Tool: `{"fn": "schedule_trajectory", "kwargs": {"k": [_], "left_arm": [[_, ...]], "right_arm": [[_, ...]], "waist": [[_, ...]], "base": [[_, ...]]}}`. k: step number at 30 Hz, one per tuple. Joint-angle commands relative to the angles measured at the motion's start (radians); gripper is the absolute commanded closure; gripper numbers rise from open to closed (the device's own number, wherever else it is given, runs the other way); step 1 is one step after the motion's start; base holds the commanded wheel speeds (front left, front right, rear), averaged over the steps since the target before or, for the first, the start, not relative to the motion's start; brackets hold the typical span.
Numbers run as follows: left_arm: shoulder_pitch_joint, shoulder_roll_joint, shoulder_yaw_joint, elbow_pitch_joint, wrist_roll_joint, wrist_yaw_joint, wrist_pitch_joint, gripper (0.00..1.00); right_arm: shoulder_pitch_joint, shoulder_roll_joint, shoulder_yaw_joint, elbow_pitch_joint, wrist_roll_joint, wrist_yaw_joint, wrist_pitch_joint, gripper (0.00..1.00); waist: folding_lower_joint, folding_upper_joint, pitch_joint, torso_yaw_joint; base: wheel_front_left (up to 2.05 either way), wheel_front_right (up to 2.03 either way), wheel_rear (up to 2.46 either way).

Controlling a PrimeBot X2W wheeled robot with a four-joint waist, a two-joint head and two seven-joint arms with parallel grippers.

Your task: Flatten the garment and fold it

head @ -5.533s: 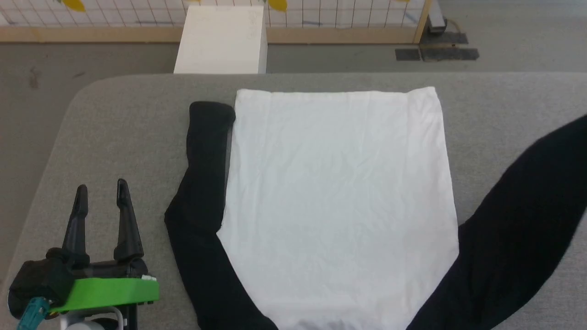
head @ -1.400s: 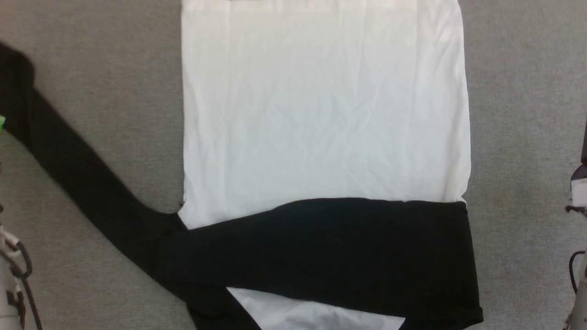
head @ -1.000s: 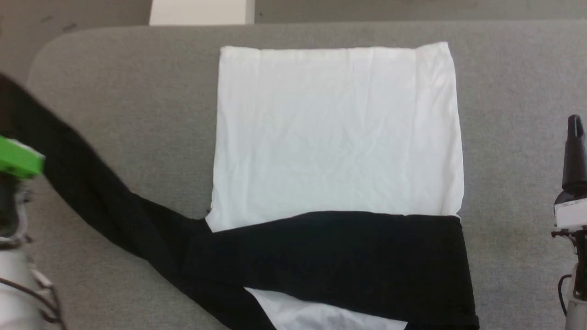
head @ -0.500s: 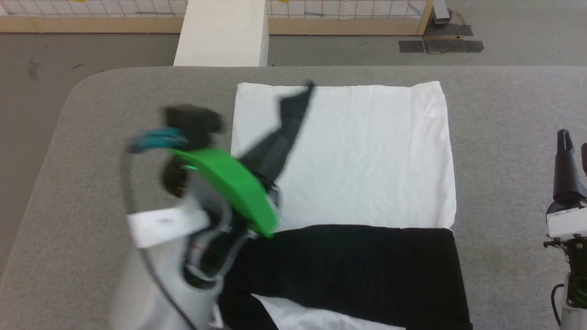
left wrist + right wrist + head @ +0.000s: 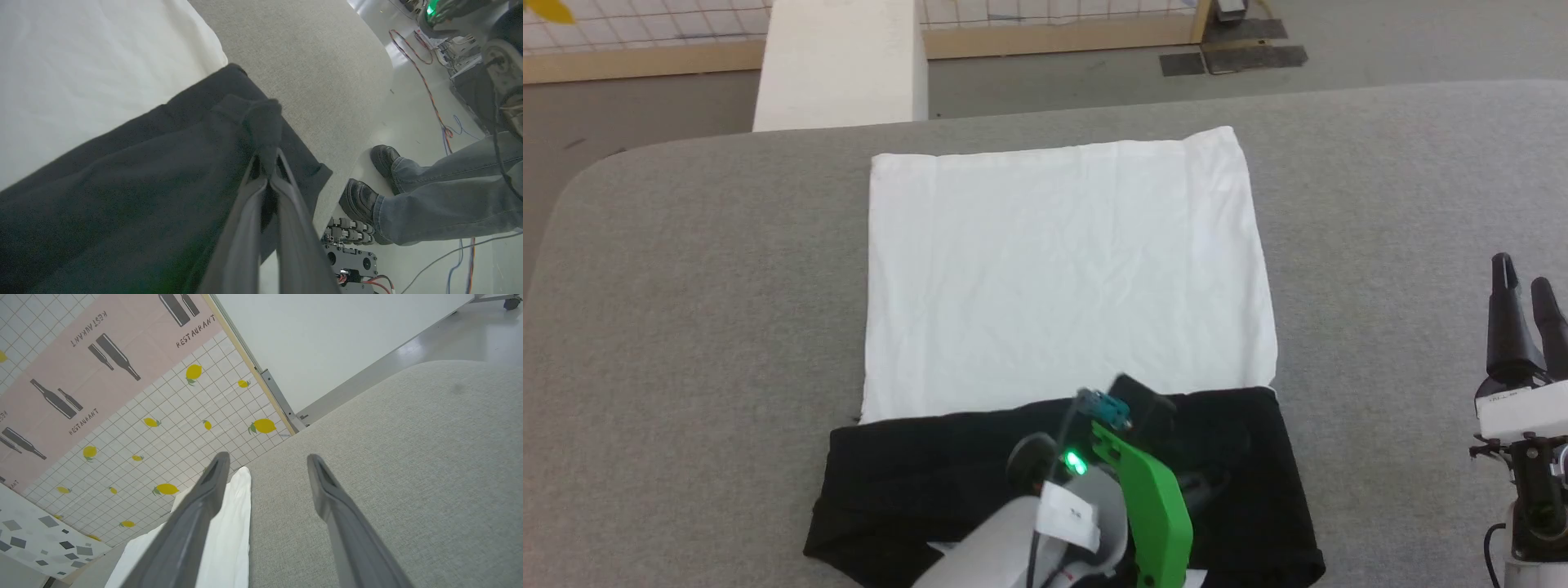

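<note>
The garment lies flat on the grey table (image 5: 686,286), its white body (image 5: 1062,269) spread toward the far edge. Both black sleeves (image 5: 907,474) are folded across its near part, one on top of the other. My left arm (image 5: 1147,498) reaches over them from the near edge. In the left wrist view my left gripper (image 5: 267,161) is shut on the cuff (image 5: 261,122) of the upper black sleeve, close to the garment's right side. My right gripper (image 5: 1521,282) stands open over bare table to the right of the garment, and in its own wrist view (image 5: 267,465) nothing lies between the fingers.
A white box (image 5: 841,65) stands on the floor beyond the table's far edge. A person's shoes (image 5: 363,196) and trouser leg (image 5: 445,196) show beside the table's right edge, with cables (image 5: 429,77) on the floor. A tiled lemon-pattern wall (image 5: 155,428) stands behind.
My left gripper has swept the left black sleeve from the far left across the garment to the right, laying it over the other sleeve. The head camera shifted. The right gripper has opened.
</note>
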Motion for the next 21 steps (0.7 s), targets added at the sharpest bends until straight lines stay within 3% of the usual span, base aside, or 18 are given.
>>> {"fn": "schedule_trajectory", "kwargs": {"k": [1,3,4,5,6,12,17,21], "left_arm": [[-0.012,-0.003,-0.023,0.019,-0.025,-0.007,0.008,1.0],[-0.013,-0.003,-0.05,0.048,-0.045,-0.002,0.028,1.0],[-0.015,-0.003,-0.059,0.058,-0.055,0.0,0.037,0.93],[-0.018,-0.003,-0.066,0.065,-0.068,0.001,0.044,0.05],[-0.022,-0.003,-0.07,0.068,-0.082,0.002,0.048,0.0],[-0.062,-0.003,-0.023,0.013,-0.221,0.006,0.066,0.0],[-0.098,0.004,0.155,-0.062,-0.343,0.042,-0.006,0.0],[-0.124,0.083,0.302,-0.074,-0.302,0.075,-0.151,0.0]], "right_arm": [[0.016,0.0,0.0,0.005,0.007,-0.001,-0.011,0.0],[0.018,0.0,-0.001,0.009,0.006,-0.001,-0.014,0.0],[0.019,0.0,-0.002,0.011,0.005,-0.001,-0.015,0.0],[0.019,0.0,-0.004,0.013,0.004,-0.001,-0.015,0.0],[0.02,0.0,-0.005,0.015,0.003,-0.001,-0.015,0.0],[0.02,0.0,-0.002,0.015,-0.006,-0.001,-0.005,0.0],[0.019,0.0,0.009,0.015,-0.015,-0.001,0.012,0.0],[0.011,0.0,0.027,0.013,-0.021,-0.001,0.031,0.0]], "waist": [[0.0001,0.0,0.005,-0.014],[0.0001,0.0,0.004,-0.015],[0.0001,0.0,0.003,-0.013],[0.0001,0.0,0.001,-0.01],[0.0001,0.0,-0.001,-0.006],[0.0001,0.0,-0.027,0.031],[0.0001,0.0,-0.055,0.063],[0.0001,0.0,-0.064,0.074]], "base": [[0.0,0.0,0.0],[0.0,0.0,0.0],[0.0,0.0,0.0],[0.0,0.0,0.0],[0.0,0.0,0.0],[0.0,0.0,0.0],[0.0,0.0,0.0],[0.0,0.0,0.0]]}}
